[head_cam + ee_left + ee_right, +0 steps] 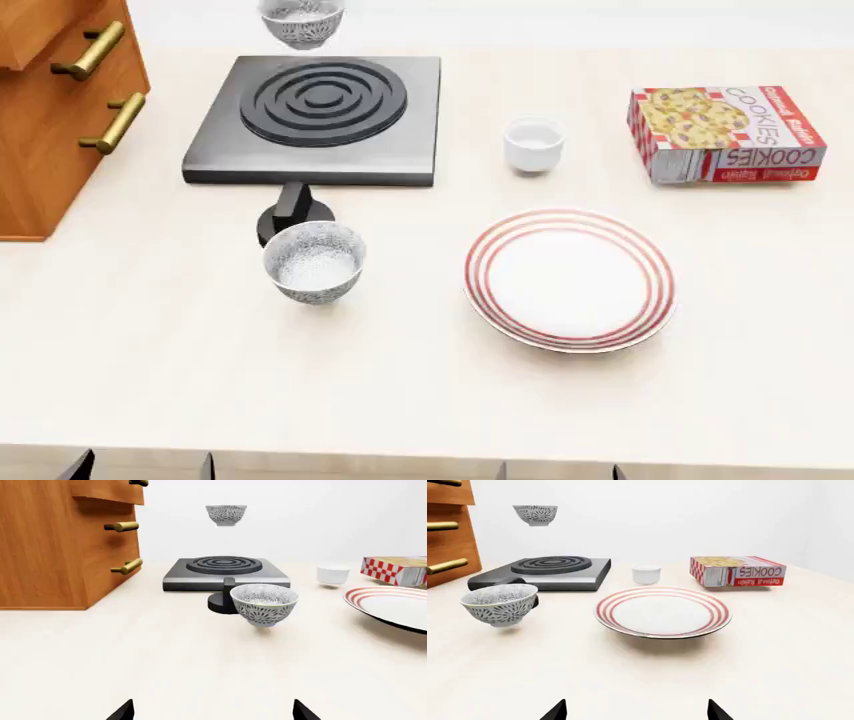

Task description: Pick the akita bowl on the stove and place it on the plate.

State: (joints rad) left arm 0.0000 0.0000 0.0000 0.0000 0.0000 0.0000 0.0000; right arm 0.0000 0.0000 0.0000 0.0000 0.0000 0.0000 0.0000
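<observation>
One akita bowl (300,22) hangs in the air over the far edge of the stove (320,105), not touching it; the wrist views show the same bowl (225,515) (535,515) against the white wall. A second, matching bowl (315,260) sits just in front of the stove's black knob (294,215). To its right lies the plate (570,280), white with red rings, nothing on it. Both grippers are low at the table's near edge, far from the bowls: left gripper (213,712) open, right gripper (636,711) open, nothing between the fingers of either.
A wooden cabinet (54,110) with brass handles stands left of the stove. A small plain white cup (534,145) sits right of the stove, and a cookie box (727,133) lies at the far right behind the plate.
</observation>
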